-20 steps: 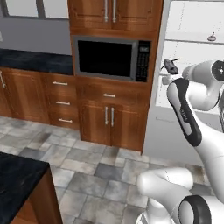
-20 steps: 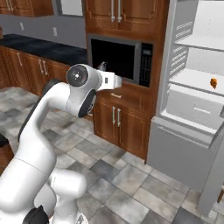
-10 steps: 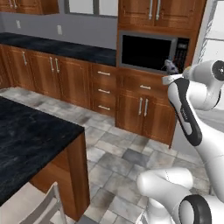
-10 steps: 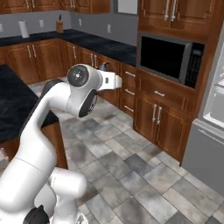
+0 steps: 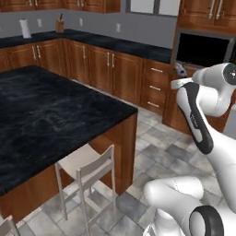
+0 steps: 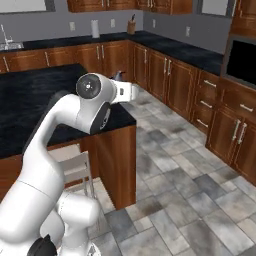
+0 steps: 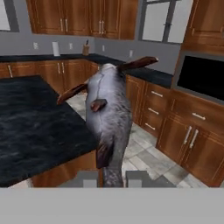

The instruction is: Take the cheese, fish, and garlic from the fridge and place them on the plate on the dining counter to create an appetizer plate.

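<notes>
1. Step in hand (a judgement): carriage of the fish (image 7: 109, 118) toward the dining counter (image 5: 41, 115). The black marbled top and its reddish-brown base lie ahead and to the left in the left base view; the plate cannot be made out on the stretch of stone shown.

2. Tool: gripper (image 7: 113, 178), fingers drawn together and clamped on the lower end of the fish, which stands up from between the tips in the hand view. In the left base view the gripper (image 5: 179, 70) is held high at the arm's end, over open floor, apart from the counter.

3. Item, fish: slim grey body, paler along the middle, with dark reddish-brown fins; two long ones spread at the top, one small one on the flank, one near the grip. Held in the air, touching nothing but the fingers.

4. Next move calls for (a judgement): finding the plate on the counter, bringing the fish over it, lowering before release.

5. Nearby: a pale chair (image 5: 85, 173) tucked against the counter's end.
</notes>
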Tool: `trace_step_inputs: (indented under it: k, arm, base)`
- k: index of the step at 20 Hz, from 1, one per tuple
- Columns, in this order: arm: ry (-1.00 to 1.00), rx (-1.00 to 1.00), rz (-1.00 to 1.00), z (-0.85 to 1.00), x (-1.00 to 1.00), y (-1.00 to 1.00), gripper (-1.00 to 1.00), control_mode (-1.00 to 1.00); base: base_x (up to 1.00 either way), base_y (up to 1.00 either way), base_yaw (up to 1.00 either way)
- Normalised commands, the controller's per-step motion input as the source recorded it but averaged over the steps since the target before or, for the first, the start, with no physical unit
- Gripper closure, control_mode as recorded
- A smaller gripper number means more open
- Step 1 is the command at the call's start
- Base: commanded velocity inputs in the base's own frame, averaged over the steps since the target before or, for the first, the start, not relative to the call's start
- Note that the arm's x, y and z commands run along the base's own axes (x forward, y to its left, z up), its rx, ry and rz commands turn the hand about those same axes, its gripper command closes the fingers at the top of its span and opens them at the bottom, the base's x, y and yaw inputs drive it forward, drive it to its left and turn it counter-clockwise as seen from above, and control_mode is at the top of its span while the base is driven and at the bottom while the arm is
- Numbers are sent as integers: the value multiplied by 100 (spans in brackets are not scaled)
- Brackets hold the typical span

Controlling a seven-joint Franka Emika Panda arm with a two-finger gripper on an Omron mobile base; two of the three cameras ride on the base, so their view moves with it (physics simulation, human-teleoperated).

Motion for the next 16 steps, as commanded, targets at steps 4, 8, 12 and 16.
trace_step_inputs:
  k: [4,8,12,16]
  arm:
    - [0,0,0,0,0,0,100,100]
    - [0,0,0,0,0,0,100,100]
    - [0,0,0,0,0,0,100,100]
    - [0,0,0,0,0,0,100,100]
  base:
    - [-51,73,34]
    - [-43,89,30]
    - [-25,100,26]
    - [-2,100,22]
